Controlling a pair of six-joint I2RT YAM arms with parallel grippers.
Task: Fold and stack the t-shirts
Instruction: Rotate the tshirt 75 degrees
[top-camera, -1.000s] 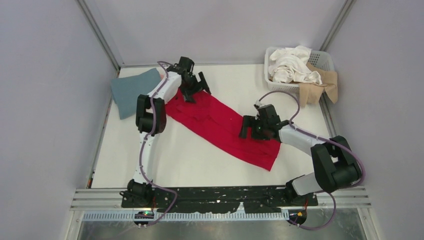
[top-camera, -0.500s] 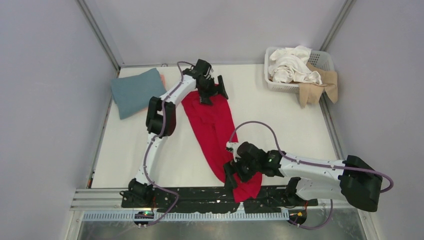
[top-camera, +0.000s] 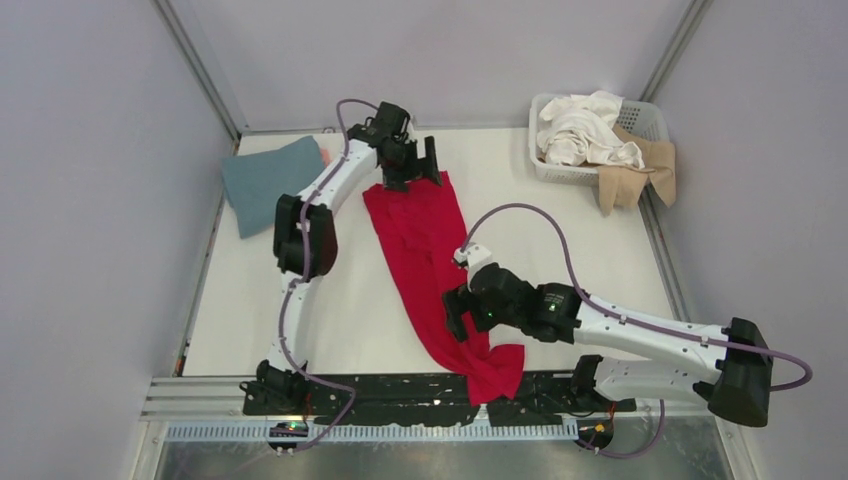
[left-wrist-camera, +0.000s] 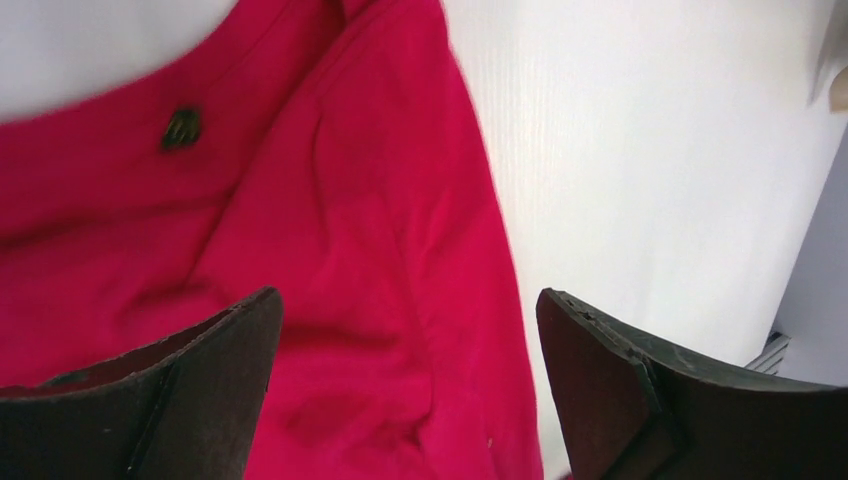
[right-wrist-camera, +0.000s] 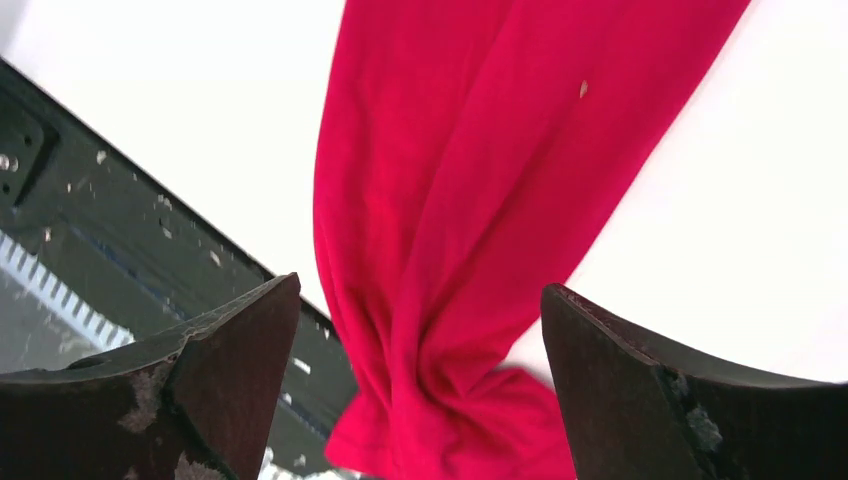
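Note:
The bright red t-shirt (top-camera: 432, 255) lies stretched in a long strip from the far middle of the table to the near edge, where its bunched end (top-camera: 490, 372) hangs over the black rail. It partly fills the left wrist view (left-wrist-camera: 300, 250) and the right wrist view (right-wrist-camera: 480, 200). My left gripper (top-camera: 418, 168) is open over the shirt's far end. My right gripper (top-camera: 462, 318) is open over the shirt near its near end. A folded teal-blue t-shirt (top-camera: 268, 182) lies at the far left, a salmon pink edge (top-camera: 324, 156) showing beside it.
A white slotted basket (top-camera: 652, 118) at the far right holds white cloth (top-camera: 585, 130), with tan cloth (top-camera: 640, 175) hanging over its side. The black rail (top-camera: 380, 392) runs along the near edge. Grey walls close in the table.
The red shirt swung from a diagonal to a near-far strip. My right gripper rose from its near end and drew back up the shirt; my left gripper rose at the far end.

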